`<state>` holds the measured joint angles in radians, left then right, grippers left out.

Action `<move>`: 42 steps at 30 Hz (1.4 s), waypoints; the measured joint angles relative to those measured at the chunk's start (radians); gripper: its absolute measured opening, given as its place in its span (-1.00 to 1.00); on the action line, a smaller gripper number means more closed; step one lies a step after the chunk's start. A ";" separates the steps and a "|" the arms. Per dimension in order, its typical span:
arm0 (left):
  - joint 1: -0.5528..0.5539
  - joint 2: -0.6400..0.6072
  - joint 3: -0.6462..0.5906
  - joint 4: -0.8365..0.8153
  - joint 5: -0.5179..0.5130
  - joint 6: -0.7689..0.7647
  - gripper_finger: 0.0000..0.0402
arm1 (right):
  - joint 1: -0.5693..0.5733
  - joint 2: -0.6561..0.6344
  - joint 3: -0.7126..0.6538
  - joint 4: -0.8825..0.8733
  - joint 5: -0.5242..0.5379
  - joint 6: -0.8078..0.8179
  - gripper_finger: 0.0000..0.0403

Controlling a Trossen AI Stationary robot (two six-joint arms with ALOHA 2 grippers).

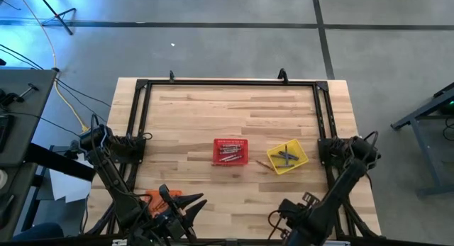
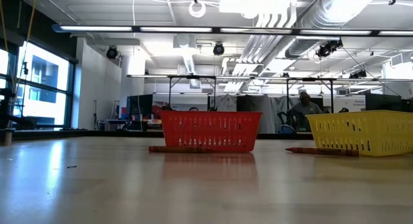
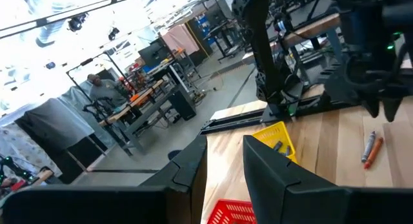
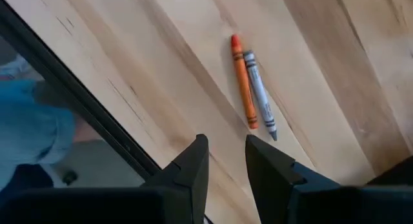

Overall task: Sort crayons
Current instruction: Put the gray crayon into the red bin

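The wooden table (image 1: pixel 198 115) carried a red mesh basket (image 1: pixel 231 152) near its middle and a yellow mesh basket (image 1: pixel 287 157) just to the right of it, turned at an angle. Several crayons lay inside the red basket, and some grey-blue ones (image 1: pixel 286 156) lay in the yellow one. One crayon (image 1: pixel 263 164) lay on the bare wood between the two baskets, close to the yellow one. In the low view, a reddish crayon (image 2: pixel 175 148) lay in front of the red basket, and another (image 2: pixel 321 151) lay before the yellow basket.

An orange crayon (image 4: pixel 243 81) and a grey crayon (image 4: pixel 259 95) lay side by side, touching, on the table near its edge, just ahead of the right gripper (image 4: pixel 225 161). Its jaws stood with a narrow gap and held nothing. The left gripper (image 3: pixel 224 161) was at the near left edge of the table, raised and looking across at the baskets; its jaws also stood narrowly apart and empty. An orange basket (image 1: pixel 157 199) was partly hidden under the left arm.
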<state>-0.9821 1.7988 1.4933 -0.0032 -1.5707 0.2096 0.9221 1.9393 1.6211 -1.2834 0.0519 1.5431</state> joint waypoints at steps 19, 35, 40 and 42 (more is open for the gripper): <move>0.000 0.000 0.000 -0.039 0.000 -0.079 -0.57 | 0.006 0.098 -0.002 -0.142 -0.053 -0.060 -0.53; -0.008 0.000 0.000 -0.061 0.000 -0.131 -0.57 | -0.078 0.097 -0.172 0.009 -0.134 -0.313 -0.53; -0.007 0.000 0.000 -0.061 0.000 -0.130 -0.57 | -0.100 0.096 -0.189 0.019 -0.113 -0.364 -0.53; -0.007 0.000 0.000 -0.061 0.000 -0.131 -0.57 | -0.114 0.096 -0.208 0.021 -0.112 -0.384 -0.53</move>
<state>-0.9894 1.7988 1.4933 -0.0639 -1.5711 0.0788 0.8077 2.0350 1.4129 -1.2626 -0.0601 1.1589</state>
